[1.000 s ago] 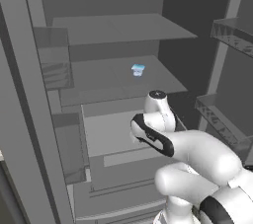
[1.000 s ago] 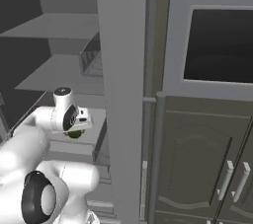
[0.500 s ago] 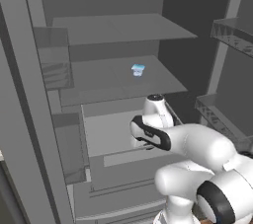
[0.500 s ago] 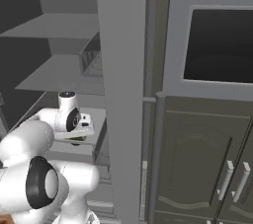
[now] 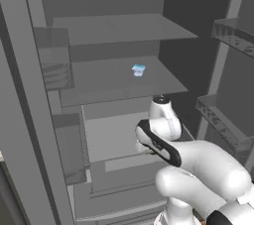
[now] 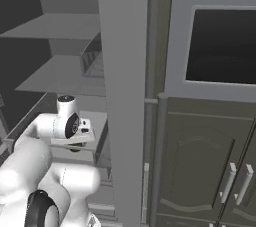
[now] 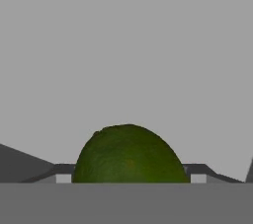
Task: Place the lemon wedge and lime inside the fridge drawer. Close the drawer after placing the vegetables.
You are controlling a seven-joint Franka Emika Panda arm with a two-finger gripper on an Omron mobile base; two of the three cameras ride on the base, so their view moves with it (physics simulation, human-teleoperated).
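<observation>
Open fridge with the arm reaching over the pulled-out drawer (image 5: 111, 137). The lime (image 7: 129, 155) sits between the jaws of the gripper (image 7: 128, 178), which are clamped on it, above the drawer's plain grey floor. From the right base view the lime (image 6: 76, 146) shows as a dark shape under the hand. A small blue-white cup (image 5: 139, 70) stands on the shelf (image 5: 99, 83) above.

The lime (image 7: 129, 155), a dark green ball with finely mottled skin, sat between the tips of my claw (image 7: 128, 178), over pale grey. From the right base view I saw its dark underside (image 6: 76, 146) just below the hand. The fridge drawer (image 5: 111, 135), a plain grey bin, stood pulled out beneath it.
</observation>
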